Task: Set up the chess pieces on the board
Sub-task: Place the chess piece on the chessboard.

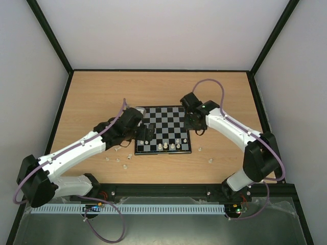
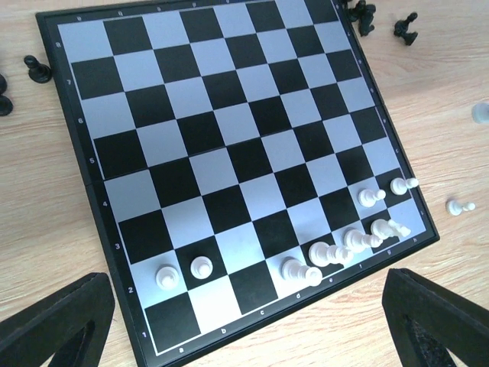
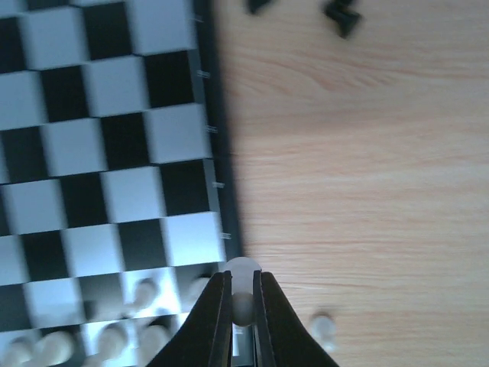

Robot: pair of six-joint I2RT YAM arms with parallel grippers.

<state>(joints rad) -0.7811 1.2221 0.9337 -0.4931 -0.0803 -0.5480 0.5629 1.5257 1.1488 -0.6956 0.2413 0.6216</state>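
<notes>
Top view high and behind, looking down; wrist views close over the board (image 2: 229, 153), sharing its right edge

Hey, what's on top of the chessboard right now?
Eight white pieces stand near one edge of the board; no black ones. In the right wrist view the right hand, shut on a white piece, covers the border beneath it.

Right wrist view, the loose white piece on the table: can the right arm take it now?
Probably not yet. The right gripper is shut on another white piece, so its jaws are occupied. The loose piece lies on bare table close by, nothing over it.
</notes>
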